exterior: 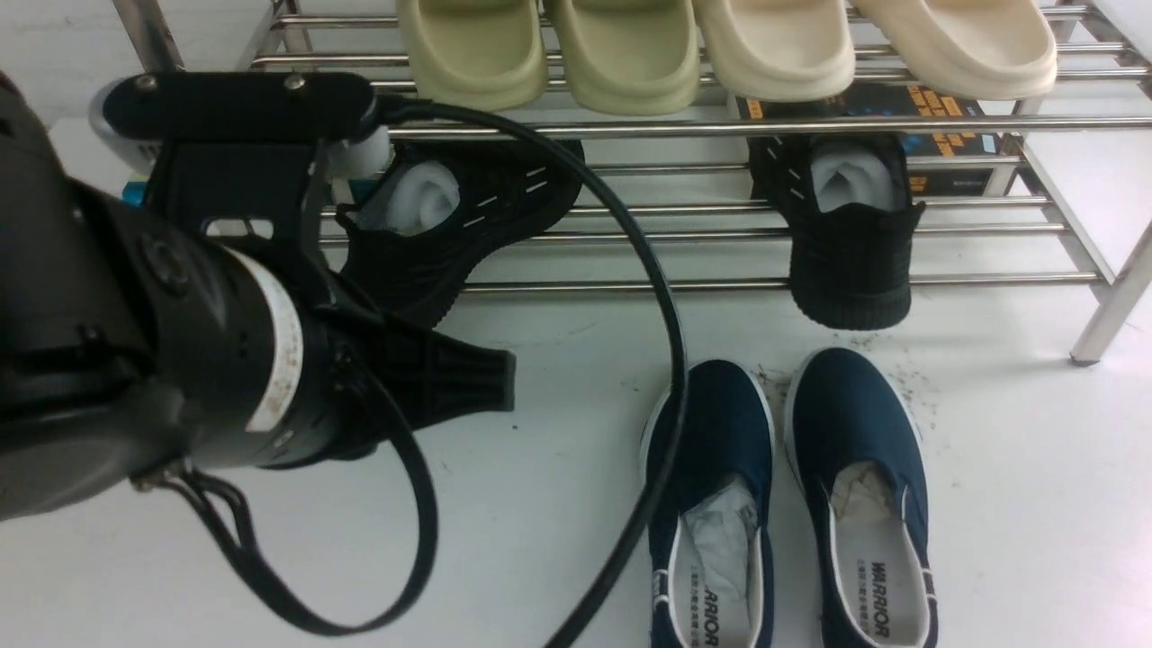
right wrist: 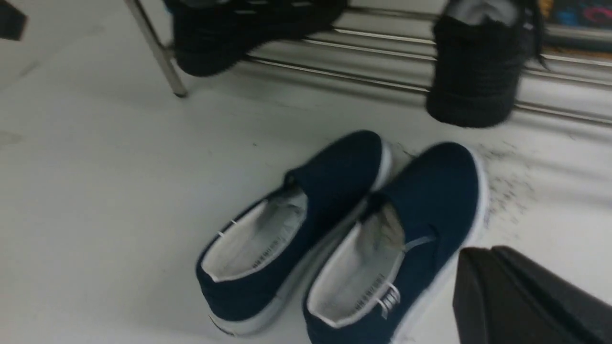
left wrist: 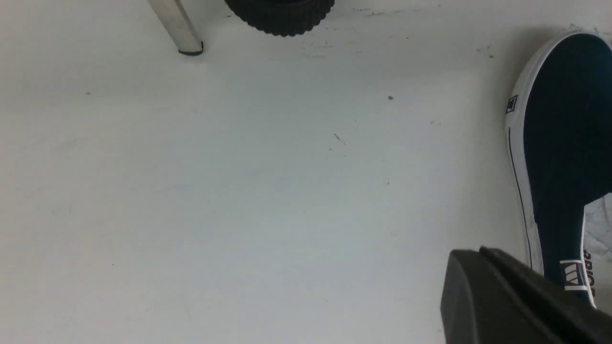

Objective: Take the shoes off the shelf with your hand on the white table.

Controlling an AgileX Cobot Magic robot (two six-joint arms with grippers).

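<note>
Both navy shoes stand side by side on the white table [exterior: 1035, 504], toes toward the shelf [exterior: 630, 286]: the left shoe [exterior: 720, 486] and the right shoe [exterior: 859, 468]. Nothing holds them. My left gripper [exterior: 504, 378] hangs shut and empty over the table, left of the shoes; the left wrist view shows its closed tips [left wrist: 478, 253] beside the left shoe [left wrist: 559, 143]. My right gripper [right wrist: 483, 253] is also shut and empty, just off the outer side of the right shoe [right wrist: 420, 210], with the left shoe [right wrist: 330, 186] beyond. The right arm is outside the front view.
Two black knit sneakers [exterior: 468, 225] [exterior: 850, 234] rest on the shelf's lower tier. Pale-green slippers [exterior: 549, 54] and cream slippers [exterior: 864, 45] fill the upper tier. A dark box [exterior: 945, 108] sits behind. The shelf's right leg [exterior: 1111, 306] meets the table, and my black cable [exterior: 666, 342] loops across.
</note>
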